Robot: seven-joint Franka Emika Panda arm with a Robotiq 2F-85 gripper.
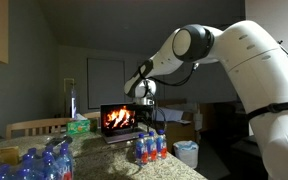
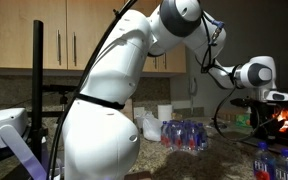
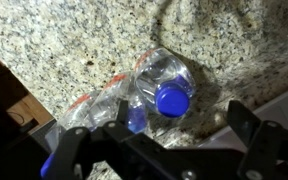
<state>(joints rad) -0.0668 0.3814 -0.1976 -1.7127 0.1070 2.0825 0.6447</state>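
Arm: I reached far out from my base, sloping down from a high elbow to a wrist bent over the granite counter [image 3: 74, 40].
Wrist: it pointed my gripper [image 1: 144, 98] straight down. In an exterior view the gripper hung above the cluster of bottles [image 1: 151, 146], apart from their caps.
Fingers: my fingers [image 3: 246, 126] stood spread wide, one at each side of the wrist view, pinching nothing.
Nearest thing: a clear water bottle [image 3: 170, 98] with a blue cap stood on the counter below me. Its cap showed between my two fingers in the wrist view, untouched.
Beside it: a second blue cap [image 3: 136, 120] sat just beside the first; I could not tell whether the two bottles touched.
Farther off: a laptop [image 1: 119, 120] with a fire on its screen stood behind the cluster, and a wrapped pack of bottles [image 2: 189, 133] lay well apart on the counter.
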